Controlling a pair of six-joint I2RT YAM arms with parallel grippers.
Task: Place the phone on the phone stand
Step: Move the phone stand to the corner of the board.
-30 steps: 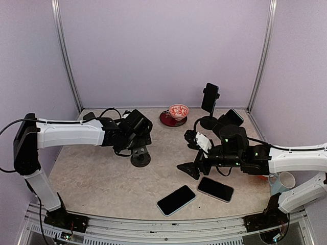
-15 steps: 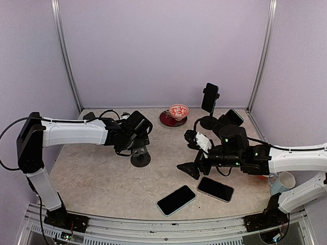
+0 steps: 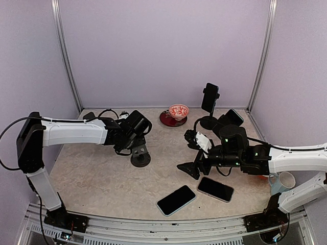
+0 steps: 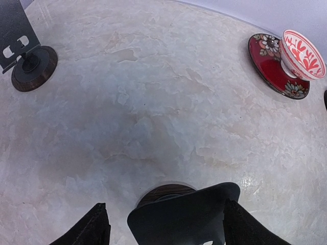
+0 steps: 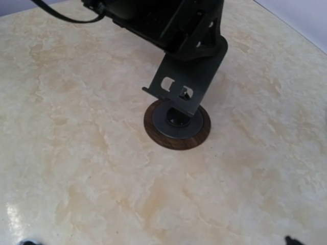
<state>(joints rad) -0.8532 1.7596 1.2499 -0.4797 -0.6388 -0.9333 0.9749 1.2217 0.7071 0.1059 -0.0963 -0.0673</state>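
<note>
Table [image 5: 71,168] marble-look, smooth w/ slight sheen; phone stand [image 5: 189,76] matt black plate, wood-grain base; phone [image 3: 176,199] glossy black; bowl [image 4: 302,52] glazed, shiny.

We record one table top [image 3: 92,176] of pale beige marbled finish, enclosed on three sides by plain lilac walls [image 3: 163,51], with two slim metal posts [image 3: 67,61] at the rear corners, a metal rail [image 3: 127,224] along the near edge, and soft, even light.
</note>
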